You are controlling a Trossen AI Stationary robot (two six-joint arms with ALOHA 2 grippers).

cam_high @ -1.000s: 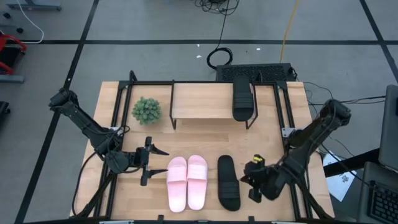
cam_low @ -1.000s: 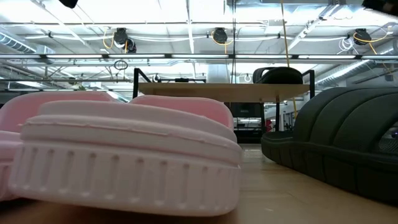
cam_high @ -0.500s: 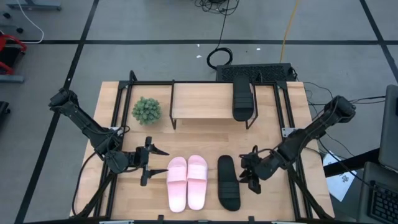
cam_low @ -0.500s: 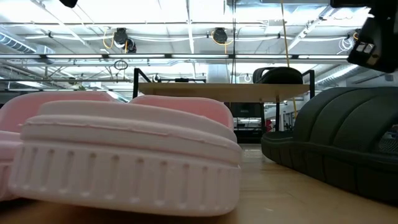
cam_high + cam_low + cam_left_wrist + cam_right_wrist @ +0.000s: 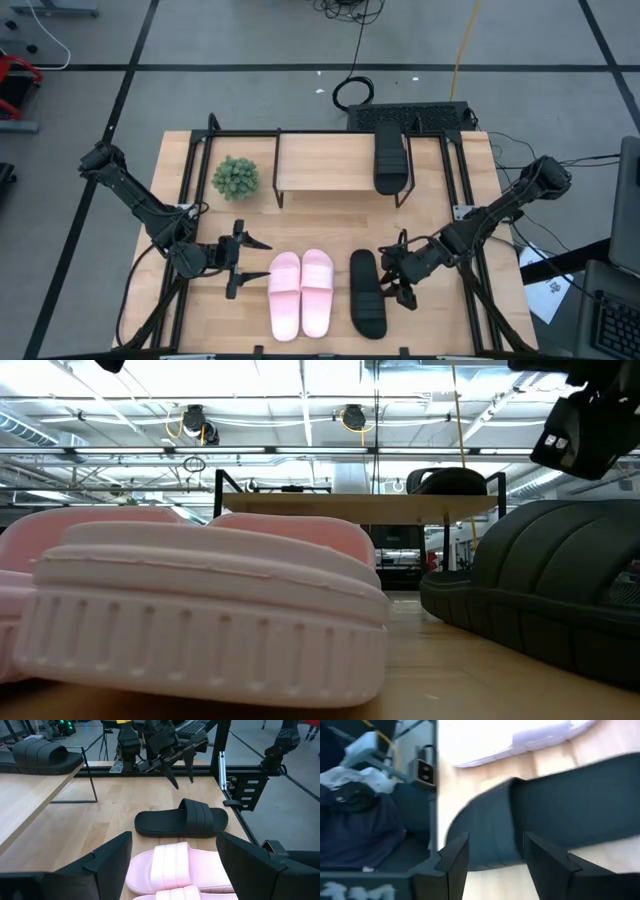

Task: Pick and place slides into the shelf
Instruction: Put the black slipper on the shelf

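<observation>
Right gripper (image 5: 390, 285) nears black slide (image 5: 367, 292)
Fingers spread just beside it; a shallow pinch on the strap could slip during lifting.

pink slides (image 5: 301, 292) | black slides (image 5: 367, 293) | light wood shelf (image 5: 325, 161)

1. The wooden tabletop (image 5: 180, 150) carries a small green plant (image 5: 235, 177), the shelf (image 5: 325, 162), a pink pair of slides (image 5: 301, 293) and one black slide (image 5: 366, 293).
2. Another black slide (image 5: 390, 160) lies on the shelf's right end.
</observation>
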